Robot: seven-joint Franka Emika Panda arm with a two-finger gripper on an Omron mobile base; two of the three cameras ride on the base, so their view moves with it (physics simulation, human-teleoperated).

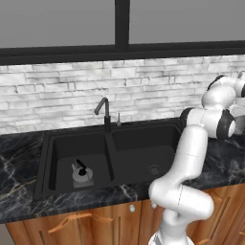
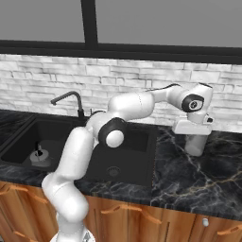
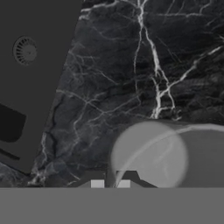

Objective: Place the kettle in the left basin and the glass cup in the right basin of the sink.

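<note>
The silver-grey kettle (image 1: 82, 172) (image 2: 39, 156), with its black handle, sits on the floor of the left basin (image 1: 62, 148) (image 2: 21, 137). The right basin (image 1: 139, 148) (image 2: 134, 158) (image 3: 39, 87) holds only its round drain. My gripper (image 2: 194, 137) (image 3: 110, 183) is out over the black marble counter to the right of the sink (image 1: 112, 143). It is shut on the rim wall of the translucent glass cup (image 2: 194, 146) (image 3: 151, 155), which hangs upright under the hand. I cannot tell whether the cup touches the counter.
A dark curved faucet (image 1: 103, 112) (image 2: 71, 99) rises behind the sink's divider, and a brick wall runs behind it. The marble counter (image 2: 189, 175) stretches to the right of the sink. My arm arches over the right basin.
</note>
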